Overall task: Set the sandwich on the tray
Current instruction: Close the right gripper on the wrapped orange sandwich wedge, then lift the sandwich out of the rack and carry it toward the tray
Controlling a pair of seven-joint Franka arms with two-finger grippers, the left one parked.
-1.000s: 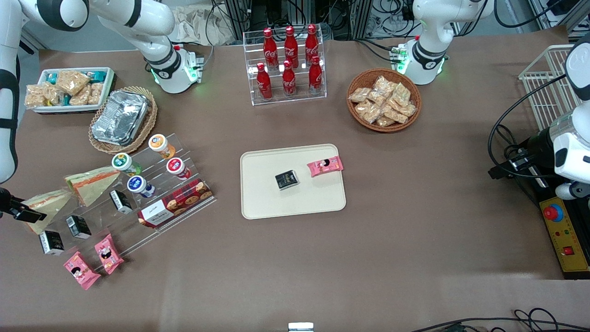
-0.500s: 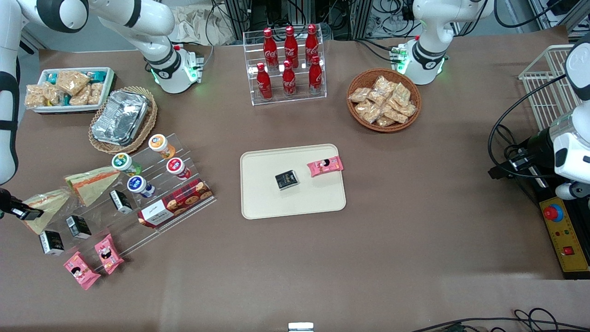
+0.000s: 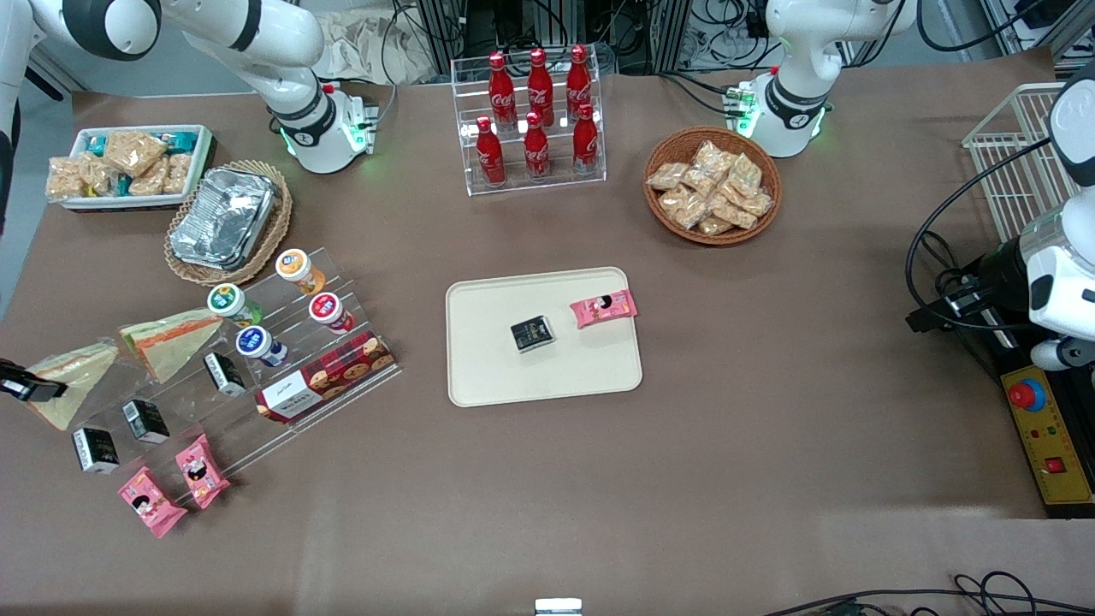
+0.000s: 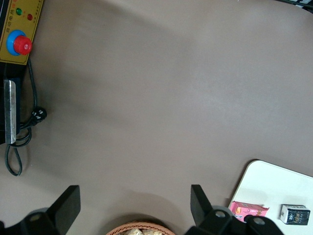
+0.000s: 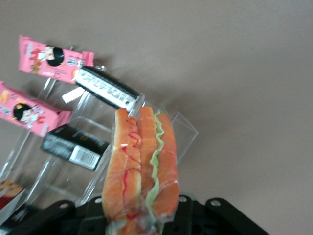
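Observation:
The sandwich [image 3: 67,379], a clear-wrapped cream wedge, is held at the clear display stand [image 3: 282,359] at the working arm's end of the table. My gripper [image 3: 26,389] is shut on its wide end, at the edge of the front view. In the right wrist view the sandwich [image 5: 142,161] stands edge-on between the fingers of the gripper [image 5: 142,215], showing red and green filling. The cream-beige tray [image 3: 488,359] lies in the table's middle, far from the gripper toward the parked arm. It holds a black box [image 3: 532,333] and a pink snack pack [image 3: 604,308].
A second wedge with a broad orange band [image 3: 167,338] lies on the stand beside the held one. Small black boxes [image 3: 144,419], pink packs [image 3: 171,483], cups [image 3: 257,342] and a cookie box [image 3: 329,376] fill the stand. A foil tray in a basket [image 3: 224,218] lies farther back.
My gripper has closed on the sandwich at the stand. The gripper has barely moved with it.

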